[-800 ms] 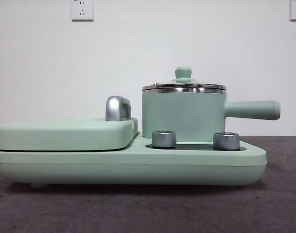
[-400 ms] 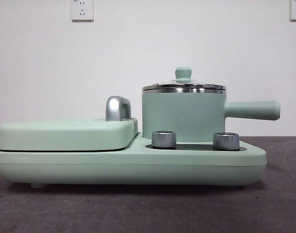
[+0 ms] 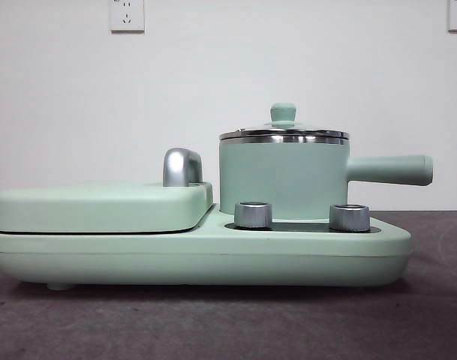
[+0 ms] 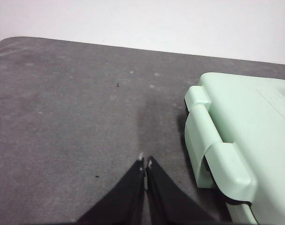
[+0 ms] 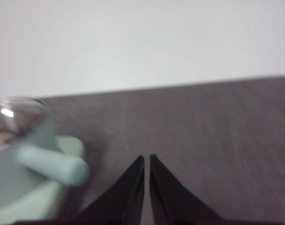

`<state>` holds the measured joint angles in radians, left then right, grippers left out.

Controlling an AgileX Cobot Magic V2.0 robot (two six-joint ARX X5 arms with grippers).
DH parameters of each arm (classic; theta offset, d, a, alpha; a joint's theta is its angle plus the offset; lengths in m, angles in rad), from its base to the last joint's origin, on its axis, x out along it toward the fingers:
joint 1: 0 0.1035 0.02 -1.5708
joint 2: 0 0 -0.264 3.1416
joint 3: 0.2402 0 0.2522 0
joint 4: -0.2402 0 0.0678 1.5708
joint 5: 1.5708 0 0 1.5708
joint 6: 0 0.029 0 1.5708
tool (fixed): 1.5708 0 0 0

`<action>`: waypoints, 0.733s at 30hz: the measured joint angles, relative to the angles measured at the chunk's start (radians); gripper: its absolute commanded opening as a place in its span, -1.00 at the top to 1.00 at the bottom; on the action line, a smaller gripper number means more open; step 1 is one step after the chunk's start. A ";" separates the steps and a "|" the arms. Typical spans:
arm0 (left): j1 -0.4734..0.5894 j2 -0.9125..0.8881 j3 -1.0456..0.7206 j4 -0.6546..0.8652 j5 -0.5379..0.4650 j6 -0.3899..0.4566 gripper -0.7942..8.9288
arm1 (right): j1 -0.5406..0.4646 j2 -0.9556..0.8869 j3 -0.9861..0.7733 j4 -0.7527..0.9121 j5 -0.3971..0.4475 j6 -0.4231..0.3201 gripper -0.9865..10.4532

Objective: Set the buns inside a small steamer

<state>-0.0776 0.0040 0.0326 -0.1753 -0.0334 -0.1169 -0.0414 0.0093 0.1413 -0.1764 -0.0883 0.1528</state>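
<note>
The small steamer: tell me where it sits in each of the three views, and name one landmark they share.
Front view: the small steamer stands right of centre on the mint-green base, lid on, handle pointing right.
Left wrist view: not in it; only the flat hinged lid section shows.
Right wrist view: blurred at the left edge, glass lid and handle visible.
Shared landmark: the dark grey table.

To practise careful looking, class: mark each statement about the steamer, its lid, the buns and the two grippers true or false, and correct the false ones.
1. The glass lid sits on the small steamer. True.
2. A bun lies on the table in front. False: no bun shows in any view.
3. The left gripper holds a bun. False: it is shut and empty.
4. The right gripper is shut, near the steamer's handle. True.
</note>
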 measured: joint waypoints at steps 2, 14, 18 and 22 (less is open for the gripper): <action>0.000 0.000 0.000 0.000 0.000 0.000 0.82 | 0.000 -0.002 -0.034 0.001 0.026 -0.001 0.79; 0.000 0.000 0.000 0.000 0.000 0.000 0.82 | 0.000 -0.004 -0.124 0.005 0.055 -0.097 0.79; 0.000 0.000 0.000 0.000 0.000 0.000 0.82 | 0.000 -0.004 -0.124 0.004 0.067 -0.105 0.79; 0.000 0.000 0.000 0.000 0.000 0.000 0.82 | 0.000 -0.004 -0.124 0.005 0.067 -0.105 0.79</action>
<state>-0.0776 0.0040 0.0326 -0.1753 -0.0334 -0.1173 -0.0414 0.0051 0.0177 -0.1719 -0.0216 0.0479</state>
